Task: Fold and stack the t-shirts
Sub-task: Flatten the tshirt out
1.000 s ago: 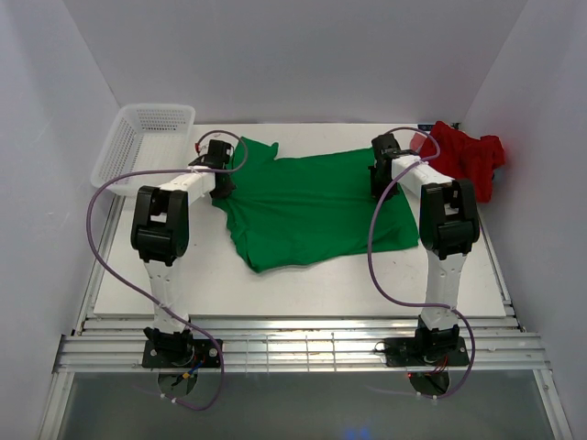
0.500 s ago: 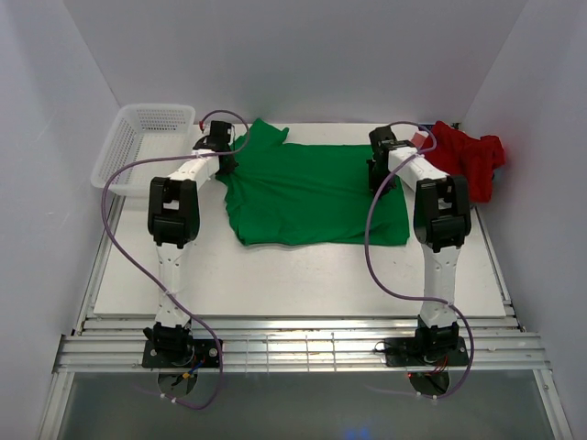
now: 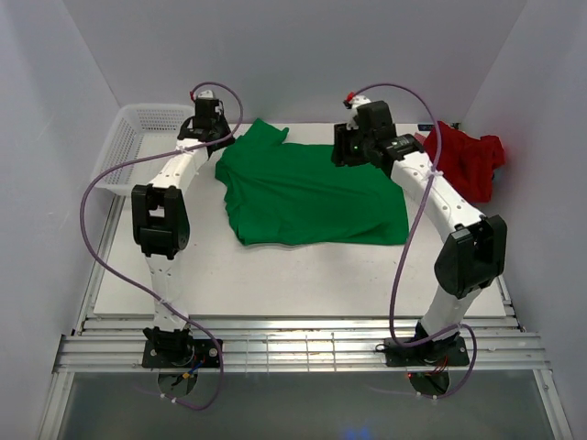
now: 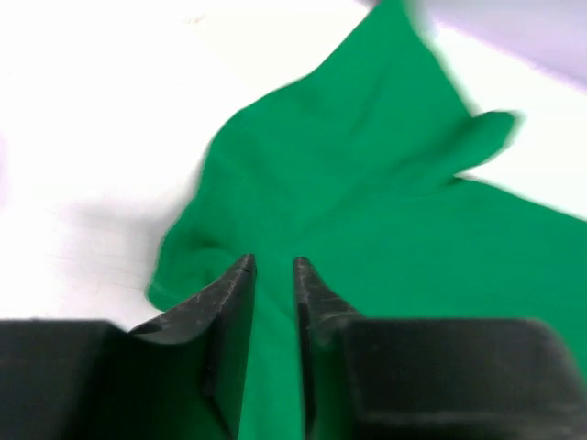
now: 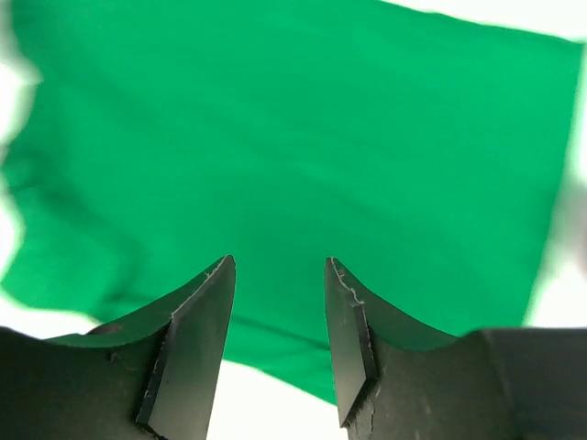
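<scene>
l gripper [image 4: 273, 266]: jaws a narrow slit apart, nothing between them, just green cloth seen below thru the gap. it hangs above the 11 o'clock corner of the green t-shirt [image 3: 312, 192], where a sleeve flap sticks out toward the far wall. r gripper [image 5: 278, 266]: jaws wider apart, also empty, above the shirt's far edge at about 1 o'clock, with the flat cloth below it.

the green shirt lies mid-table [image 3: 303, 275] as a rough rectangle, fairly smooth, with a slanted edge on its 9 o'clock side. the red t-shirt [image 3: 468, 160] sits crumpled at the table's 2 o'clock corner, touching nothing green. the white basket [image 3: 138, 128] is at 10 o'clock, just beside the l arm.

step, imo: mid-fold on the green one. neither gripper holds it, and the shape isn't compact yet. red one not yet started, no stack yet.

next prob calls for both grippers to drop onto cloth edges and pinch only the layers meant to move. then the stray sleeve comes in, or the far edge toward 6 o'clock, w/ both arms level so the fold line stays straight.
</scene>
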